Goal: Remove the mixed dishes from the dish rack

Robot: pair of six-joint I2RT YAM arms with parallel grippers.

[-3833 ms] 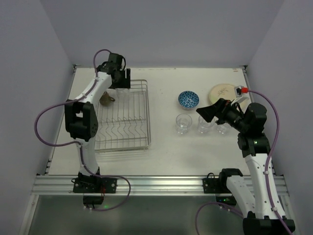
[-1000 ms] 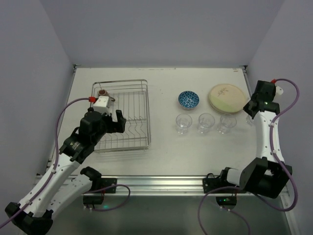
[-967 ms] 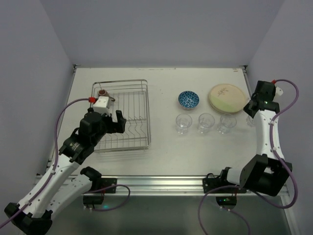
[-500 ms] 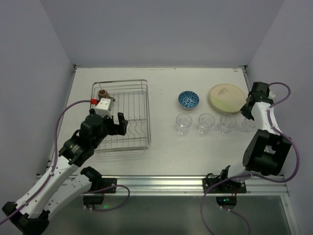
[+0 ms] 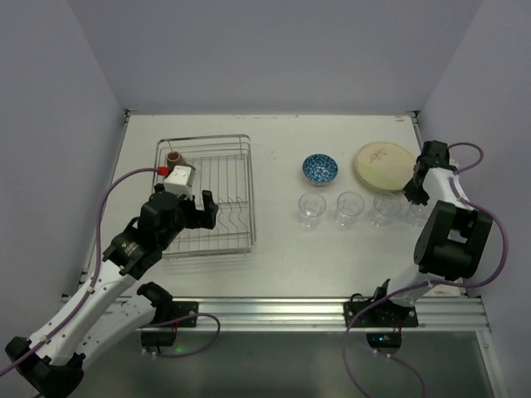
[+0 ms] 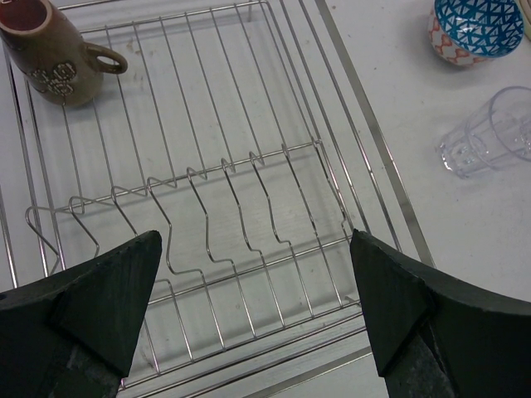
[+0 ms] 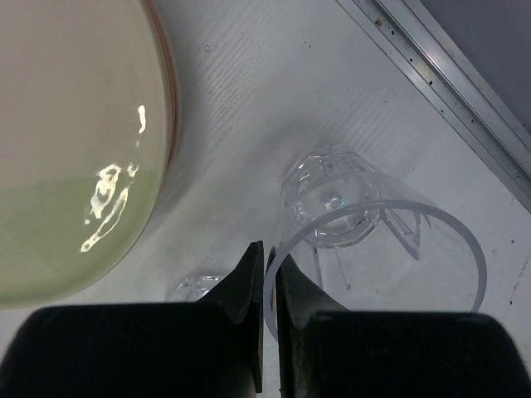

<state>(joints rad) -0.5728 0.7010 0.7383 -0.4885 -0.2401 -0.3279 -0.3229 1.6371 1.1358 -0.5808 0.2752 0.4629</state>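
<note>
The left gripper [image 6: 257, 332] hung wide open over the silver wire dish rack [image 6: 377, 137], where a small brown ceramic mug [image 6: 50, 58] stood in its far-left corner. The right gripper [image 7: 267, 282] pinched the rim of a clear drinking glass [image 7: 357, 207] beside the round cream plate [image 7: 66, 124].

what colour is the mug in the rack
Brown, with a small pale pattern on its side; the mug shows best in the left wrist view.

I see bare wire across the dish rack [image 6: 372, 157] beyond the row of prongs [image 6: 207, 207] — only the mug [image 6: 50, 54] blocks its far left corner. On the right it is tight: a glass [image 7: 373, 240] sits between the plates [image 7: 75, 149] and the table's edge rail [image 7: 440, 83].
</note>
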